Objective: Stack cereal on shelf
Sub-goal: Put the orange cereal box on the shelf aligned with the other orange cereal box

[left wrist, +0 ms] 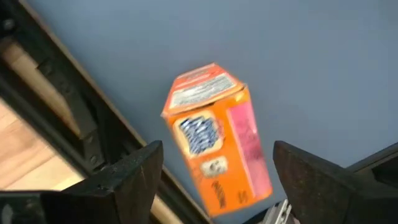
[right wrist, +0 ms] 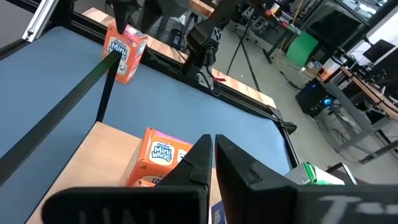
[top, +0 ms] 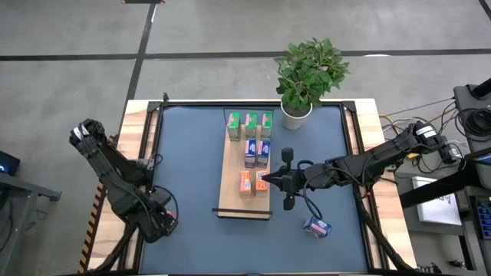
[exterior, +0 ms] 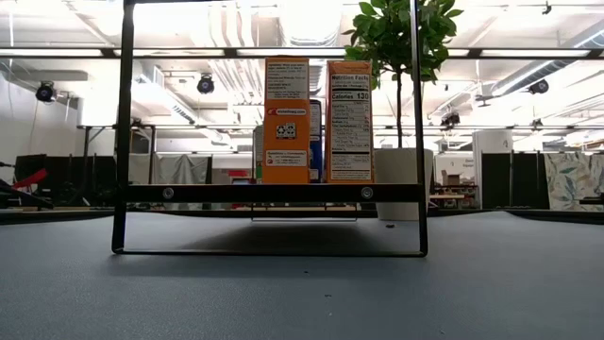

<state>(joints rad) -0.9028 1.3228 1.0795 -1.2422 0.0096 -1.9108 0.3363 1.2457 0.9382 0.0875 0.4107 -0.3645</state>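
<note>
The light-wood shelf (top: 230, 195) lies mid-table and carries three green cereal boxes (top: 250, 121) at its far end. It also carries blue-purple boxes (top: 256, 151) and two upright orange-red boxes (top: 245, 184), which also show in the low view (exterior: 286, 118). My right gripper (top: 263, 182) (right wrist: 213, 146) is shut and empty over the right-hand orange box. My left gripper (top: 163, 224) (left wrist: 217, 168) is open at the table's near left. Its fingers stand on either side of a third orange-red box (left wrist: 217, 143) (right wrist: 124, 53). One blue-purple box (top: 316, 227) lies on the table at the near right. My left gripper comes at the orange-red box from above with its fingers wide apart. One long side of the box (left wrist: 264, 180) lies close to one finger (left wrist: 311, 180). I cannot tell whether they touch. My right gripper touches nothing that shows.
A potted plant (top: 307, 73) stands at the far right corner beside the shelf's far end. The table's dark frame rail (left wrist: 93, 130) runs close by the left gripper. Cables and equipment (top: 460, 146) lie off the table's right side.
</note>
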